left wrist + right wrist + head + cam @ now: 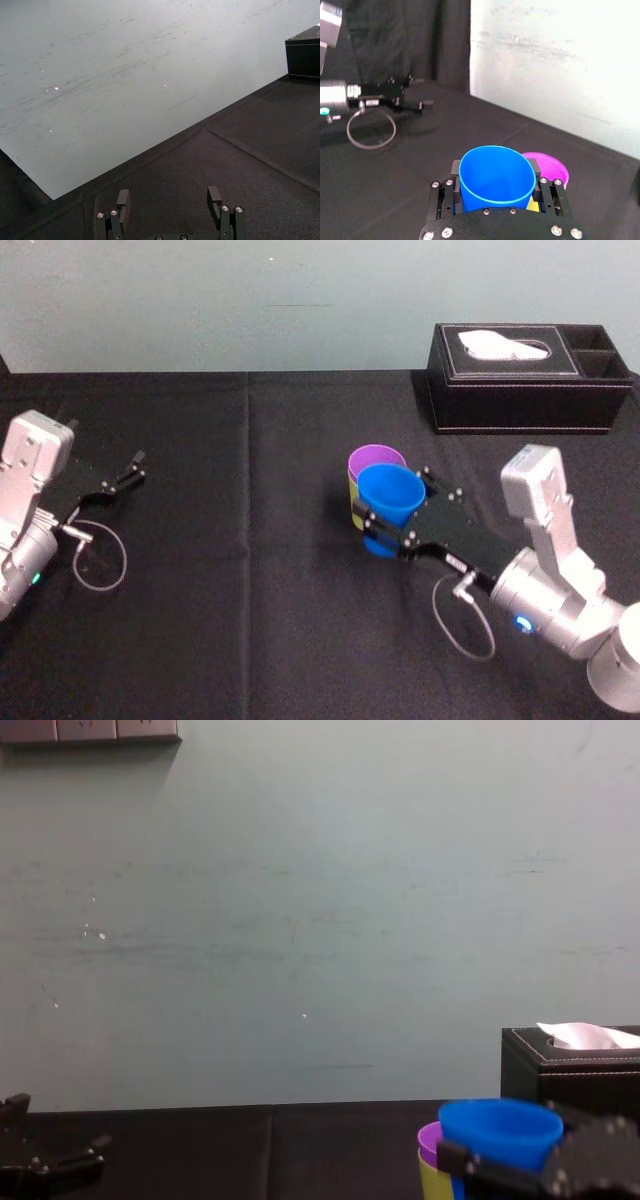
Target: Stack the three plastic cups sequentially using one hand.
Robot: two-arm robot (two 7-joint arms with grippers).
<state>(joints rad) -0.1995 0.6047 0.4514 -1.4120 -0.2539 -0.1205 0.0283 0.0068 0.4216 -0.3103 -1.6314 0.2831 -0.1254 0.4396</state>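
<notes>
My right gripper is shut on the blue cup, one finger on each side of it. In the right wrist view the blue cup sits upright between the fingers. It hangs just in front of the purple cup, which is nested in the yellow-green cup on the black cloth. The chest view shows the blue cup with its rim higher than the purple cup's rim. My left gripper rests open and empty at the far left.
A black tissue box stands at the back right, behind the cups. A black cloth covers the table, and a pale wall runs along its far edge. A cable loop lies by the left arm.
</notes>
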